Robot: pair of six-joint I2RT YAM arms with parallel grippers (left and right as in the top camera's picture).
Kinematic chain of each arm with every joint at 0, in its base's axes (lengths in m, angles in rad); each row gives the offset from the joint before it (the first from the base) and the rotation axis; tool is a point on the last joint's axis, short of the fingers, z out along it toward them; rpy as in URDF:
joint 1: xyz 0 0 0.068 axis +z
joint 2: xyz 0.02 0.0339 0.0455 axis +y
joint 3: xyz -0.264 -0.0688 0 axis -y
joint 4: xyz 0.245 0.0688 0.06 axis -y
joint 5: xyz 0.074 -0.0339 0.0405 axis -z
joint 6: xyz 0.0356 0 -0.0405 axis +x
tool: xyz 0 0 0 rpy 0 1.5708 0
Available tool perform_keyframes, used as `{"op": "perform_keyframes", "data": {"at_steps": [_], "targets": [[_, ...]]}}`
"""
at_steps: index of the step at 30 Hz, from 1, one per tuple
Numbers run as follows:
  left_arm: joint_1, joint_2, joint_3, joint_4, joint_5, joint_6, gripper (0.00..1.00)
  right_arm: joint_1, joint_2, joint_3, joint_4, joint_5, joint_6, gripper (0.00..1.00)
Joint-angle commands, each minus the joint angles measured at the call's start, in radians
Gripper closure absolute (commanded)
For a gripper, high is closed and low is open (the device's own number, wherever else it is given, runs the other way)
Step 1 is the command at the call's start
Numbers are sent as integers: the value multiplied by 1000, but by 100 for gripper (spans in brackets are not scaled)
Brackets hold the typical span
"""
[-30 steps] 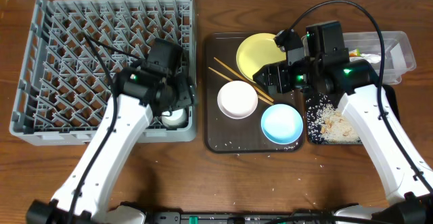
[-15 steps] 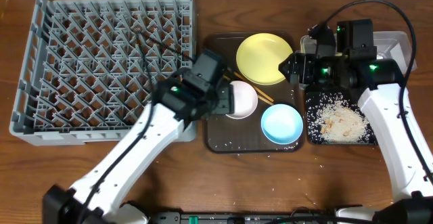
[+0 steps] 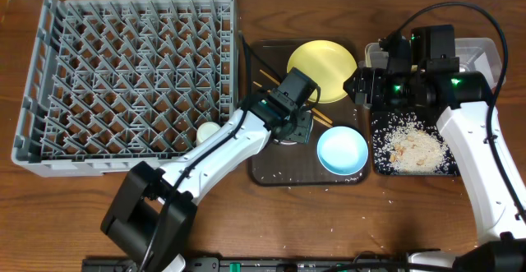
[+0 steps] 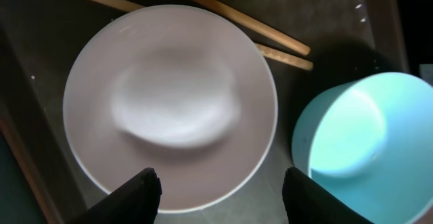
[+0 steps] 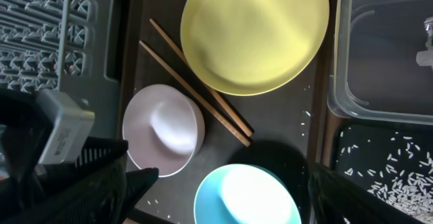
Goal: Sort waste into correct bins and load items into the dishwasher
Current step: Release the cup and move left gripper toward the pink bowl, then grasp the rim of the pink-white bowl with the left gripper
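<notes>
Above the white bowl (image 4: 169, 102) on the brown tray (image 3: 267, 167): left gripper (image 4: 220, 193), jaws apart, not closed on anything. Just beside that bowl, the blue bowl (image 3: 343, 151) and the chopsticks (image 5: 196, 92) (two, lying slanted between white bowl and yellow plate (image 3: 322, 68)). Near the right edge of the plate: right gripper (image 5: 226, 187), jaws wide apart. Small white cup (image 3: 205, 131) already in the grey rack (image 3: 123, 83), near its front right corner. Rice and crumbs (image 3: 411, 147) in the black tray (image 3: 375, 167); clear tub (image 3: 485, 58) just behind it.
</notes>
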Motion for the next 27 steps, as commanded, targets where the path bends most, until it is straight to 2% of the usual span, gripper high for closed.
{"op": "perform_keyframes", "data": {"at_steps": [1, 7, 14, 27], "targets": [[3, 11, -11, 11, -10, 22, 40, -2, -21, 2, -4, 6, -4, 15], [10, 11, -11, 10, -149, -105, 40, -2, -21, 2, -4, 6, -4, 15], [45, 19, -11, 3, -269, -116, 40, -2, -21, 2, -4, 6, -4, 14], [58, 129, -12, 31, -264, -116, 41, -2, -21, 2, -9, 6, -4, 15]]}}
